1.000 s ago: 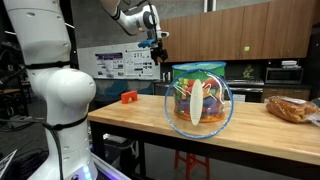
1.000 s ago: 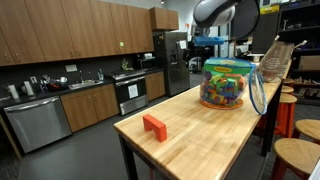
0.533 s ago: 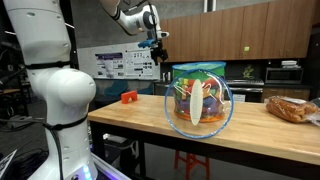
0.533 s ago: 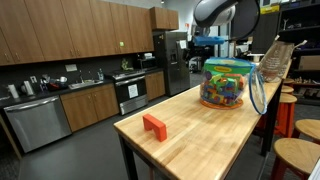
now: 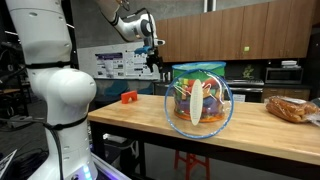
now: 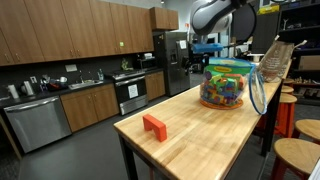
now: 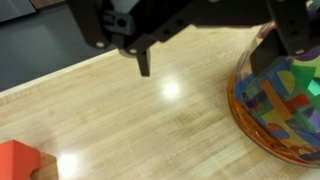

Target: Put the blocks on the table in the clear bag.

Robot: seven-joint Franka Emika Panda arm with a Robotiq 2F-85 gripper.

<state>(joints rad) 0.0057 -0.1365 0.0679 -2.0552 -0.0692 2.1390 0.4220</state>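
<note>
High above the wooden table [image 5: 135, 117], gripper [image 5: 155, 62] open and empty, red-orange block [image 5: 128, 97] at left, clear bag [image 5: 200, 100] of toys at right

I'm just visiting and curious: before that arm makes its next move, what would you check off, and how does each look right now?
1. Hand open and empty: ok.
2. Red-orange block lying free on the table: ok.
3. Hand above that block: not ok; it hangs high, nearer the clear bag.
4. Bag's opening reachable: cannot tell.
5. Other loose blocks: cannot tell; none shows.
</note>
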